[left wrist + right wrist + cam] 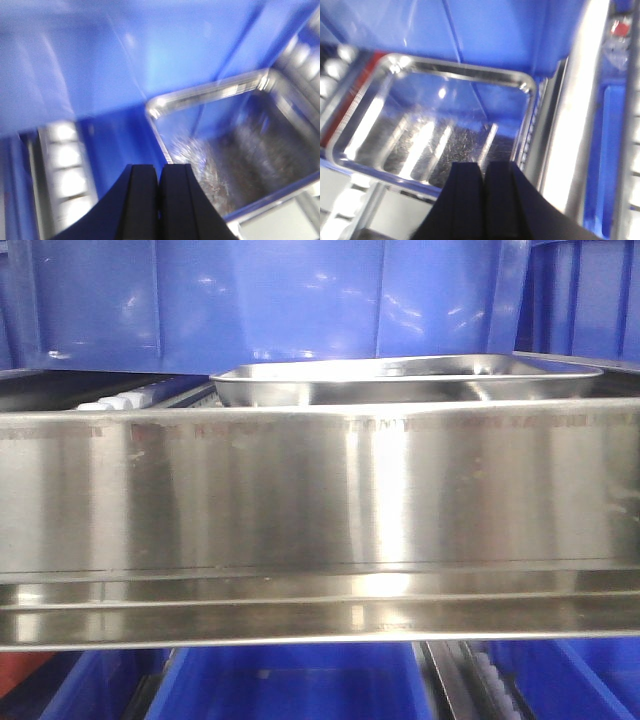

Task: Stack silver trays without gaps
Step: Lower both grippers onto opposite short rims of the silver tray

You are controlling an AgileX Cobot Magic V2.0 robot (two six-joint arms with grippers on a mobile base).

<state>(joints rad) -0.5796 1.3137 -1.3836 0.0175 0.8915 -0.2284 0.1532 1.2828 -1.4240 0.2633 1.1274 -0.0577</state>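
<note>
The front view shows one silver tray (300,390) for certain. It sits level behind the single long brushed-steel rail (300,500) that crosses the whole picture. A second curved rim line shows inside the tray's right part, but I cannot tell whether that is another tray or a reflection. Blue plastic bins (300,300) stand behind the tray, more blue bins show below the rail, and a short row of white rollers (115,402) shows to the left of the tray. No gripper appears in this view. The left wrist view is blurred. It shows one silver tray (250,150) to the right, with a corner against the blue bin wall (150,55), and one column of white rollers (65,160) on the left. The left gripper (160,195) hangs above the blue floor just left of the tray. Its two black fingers are pressed almost together, gripping nothing and touching nothing. The right wrist view shows one silver tray (435,135) lying open side up, its far rim at the foot of a blue bin (495,30) and the steel rail (570,115) running just beside its right edge. The right gripper (483,195) hovers over the tray's near rim with its fingers nearly closed and empty.
</note>
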